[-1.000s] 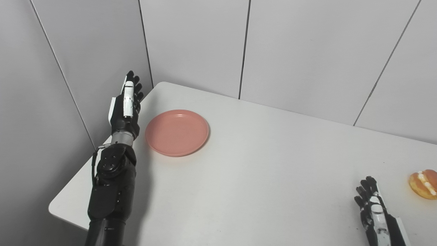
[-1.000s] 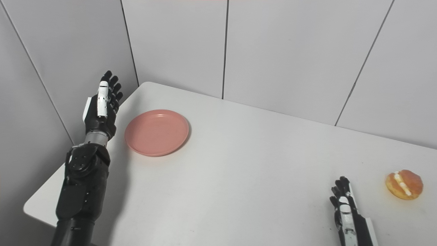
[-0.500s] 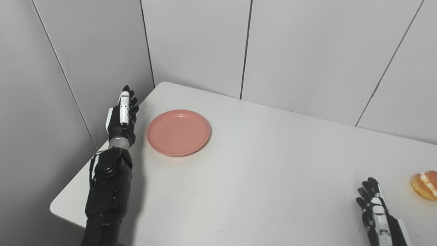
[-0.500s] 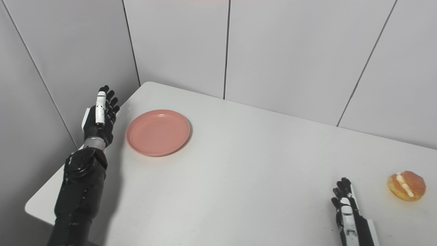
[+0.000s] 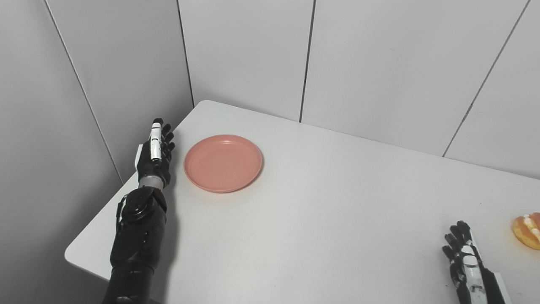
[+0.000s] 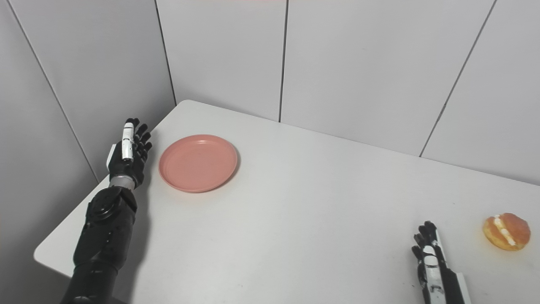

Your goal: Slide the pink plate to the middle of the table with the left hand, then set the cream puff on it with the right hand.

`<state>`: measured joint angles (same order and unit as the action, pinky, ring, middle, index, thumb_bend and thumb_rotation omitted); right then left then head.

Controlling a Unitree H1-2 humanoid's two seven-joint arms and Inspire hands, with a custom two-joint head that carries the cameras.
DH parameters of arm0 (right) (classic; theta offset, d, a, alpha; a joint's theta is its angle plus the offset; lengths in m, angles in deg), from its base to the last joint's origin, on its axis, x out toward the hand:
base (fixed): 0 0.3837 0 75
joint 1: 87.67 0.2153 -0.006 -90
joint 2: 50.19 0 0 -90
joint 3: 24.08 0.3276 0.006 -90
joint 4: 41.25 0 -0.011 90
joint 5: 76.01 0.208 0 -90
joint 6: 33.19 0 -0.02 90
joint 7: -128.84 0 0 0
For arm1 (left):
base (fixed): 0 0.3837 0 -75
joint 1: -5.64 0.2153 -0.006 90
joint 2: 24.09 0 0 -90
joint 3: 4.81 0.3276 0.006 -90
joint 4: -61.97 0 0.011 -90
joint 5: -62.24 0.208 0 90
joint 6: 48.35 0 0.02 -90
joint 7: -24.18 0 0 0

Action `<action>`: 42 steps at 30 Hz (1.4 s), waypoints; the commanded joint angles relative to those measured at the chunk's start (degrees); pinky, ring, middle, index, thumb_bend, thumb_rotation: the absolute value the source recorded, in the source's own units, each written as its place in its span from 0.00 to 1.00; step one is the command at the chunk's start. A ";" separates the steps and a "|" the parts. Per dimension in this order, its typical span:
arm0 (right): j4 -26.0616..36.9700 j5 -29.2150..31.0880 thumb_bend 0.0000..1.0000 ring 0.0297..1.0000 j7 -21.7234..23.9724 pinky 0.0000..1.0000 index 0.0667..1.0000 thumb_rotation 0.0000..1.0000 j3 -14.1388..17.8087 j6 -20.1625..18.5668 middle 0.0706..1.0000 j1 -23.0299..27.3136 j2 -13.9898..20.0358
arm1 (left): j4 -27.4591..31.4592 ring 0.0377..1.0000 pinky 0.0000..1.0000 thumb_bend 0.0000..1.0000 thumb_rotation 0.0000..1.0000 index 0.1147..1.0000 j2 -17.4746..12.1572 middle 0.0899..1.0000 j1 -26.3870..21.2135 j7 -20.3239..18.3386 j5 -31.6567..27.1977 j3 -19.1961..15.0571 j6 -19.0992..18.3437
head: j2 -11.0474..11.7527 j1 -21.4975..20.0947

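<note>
Pink plate [image 5: 222, 163] flat, far-left on table; cream puff [image 6: 506, 231] near-right.

Cream puff [image 5: 527, 231] cut off by right edge in left eye view; right robot hand [image 6: 431, 262] wrist leaves bottom edge.

I sit in a bare test booth, like a lab: plain grey wall panels [image 5: 244, 55] enclose my white table [image 5: 320, 219].

A white table [image 6: 295, 202] is shown. A pink plate [image 6: 198, 163] is placed near its far-left corner; a cream puff [image 6: 506, 231] lies at the right.
</note>
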<state>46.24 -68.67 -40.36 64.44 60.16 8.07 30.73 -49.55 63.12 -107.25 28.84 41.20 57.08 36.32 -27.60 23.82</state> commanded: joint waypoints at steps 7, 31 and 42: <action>-1.44 0.34 0.15 1.00 0.42 1.00 1.00 1.00 -0.19 0.16 1.00 -1.98 -0.12 | -4.68 0.96 0.96 0.37 1.00 0.91 -2.60 0.96 -3.27 -3.97 -1.51 0.85 3.33 | -0.20 -0.09; -0.42 -0.20 0.15 1.00 0.08 1.00 1.00 1.00 -0.66 -0.41 1.00 -2.25 -0.42 | -4.76 0.91 0.93 0.38 1.00 0.90 1.77 0.91 -2.53 -6.54 -1.49 7.01 -0.81 | -1.26 -1.30; -0.50 -1.02 0.18 1.00 0.07 1.00 1.00 1.00 -0.81 0.01 1.00 -2.29 -0.52 | -1.13 0.93 0.95 0.37 1.00 0.91 4.85 0.92 -1.22 -7.53 -2.37 8.57 -4.00 | -2.01 -2.50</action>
<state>47.05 -69.89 -40.43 64.07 59.93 7.68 30.77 -50.74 67.39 -109.04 22.10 39.36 65.10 33.57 -29.53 21.27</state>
